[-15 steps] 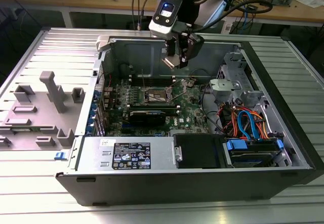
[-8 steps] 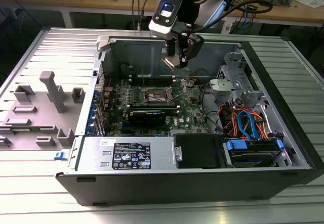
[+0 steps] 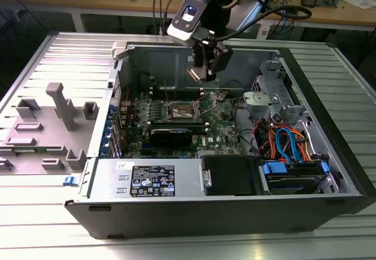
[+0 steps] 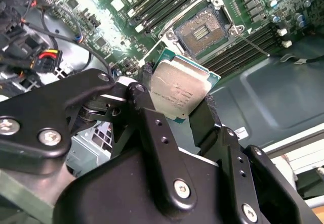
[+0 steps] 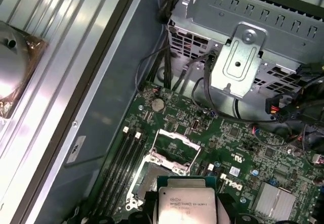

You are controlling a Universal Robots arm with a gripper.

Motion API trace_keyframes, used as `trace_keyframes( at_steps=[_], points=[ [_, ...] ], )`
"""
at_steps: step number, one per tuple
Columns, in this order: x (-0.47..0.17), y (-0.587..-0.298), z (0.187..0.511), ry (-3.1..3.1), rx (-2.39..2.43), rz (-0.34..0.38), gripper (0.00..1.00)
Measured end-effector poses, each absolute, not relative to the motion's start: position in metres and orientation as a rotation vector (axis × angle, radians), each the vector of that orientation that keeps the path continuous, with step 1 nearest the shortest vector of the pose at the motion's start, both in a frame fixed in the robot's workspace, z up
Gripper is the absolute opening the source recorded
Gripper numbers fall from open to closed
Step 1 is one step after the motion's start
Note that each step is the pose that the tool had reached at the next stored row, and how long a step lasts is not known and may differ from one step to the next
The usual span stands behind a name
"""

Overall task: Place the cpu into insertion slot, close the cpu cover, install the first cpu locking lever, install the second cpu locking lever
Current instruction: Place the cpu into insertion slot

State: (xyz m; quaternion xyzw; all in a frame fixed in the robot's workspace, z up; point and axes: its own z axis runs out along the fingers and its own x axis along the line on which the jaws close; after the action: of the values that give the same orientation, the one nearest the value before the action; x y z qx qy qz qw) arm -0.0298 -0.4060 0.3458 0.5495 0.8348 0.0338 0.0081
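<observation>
Exterior view: the gripper (image 3: 204, 66) hangs over the green motherboard (image 3: 220, 125), above the insertion slot (image 3: 179, 110).
Second wrist view, grip: fingers (image 4: 146, 90) are narrowed onto two opposite edges of the cpu (image 4: 179, 90). It is likely light, stiff and delicate underneath, so the edges suit.
Second wrist view, facing: the metal top is turned away from the bare insertion slot (image 4: 202, 32). The chip is near-square, with no clear long axis.
First wrist view: the cpu cover (image 5: 174, 134) stands raised, and the cpu (image 5: 187, 204) is held clear of the slot.

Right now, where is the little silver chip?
The cpu is held in the gripper, poised above the open insertion slot on the green motherboard, not yet seated; in the exterior view this is inside the open computer case.
</observation>
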Motion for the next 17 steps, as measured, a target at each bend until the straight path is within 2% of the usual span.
trace_keyframes(
  at_steps=[17],
  points=[
    [-0.03,-0.406,0.324,2.409,2.041,0.058,0.54]
  ],
)
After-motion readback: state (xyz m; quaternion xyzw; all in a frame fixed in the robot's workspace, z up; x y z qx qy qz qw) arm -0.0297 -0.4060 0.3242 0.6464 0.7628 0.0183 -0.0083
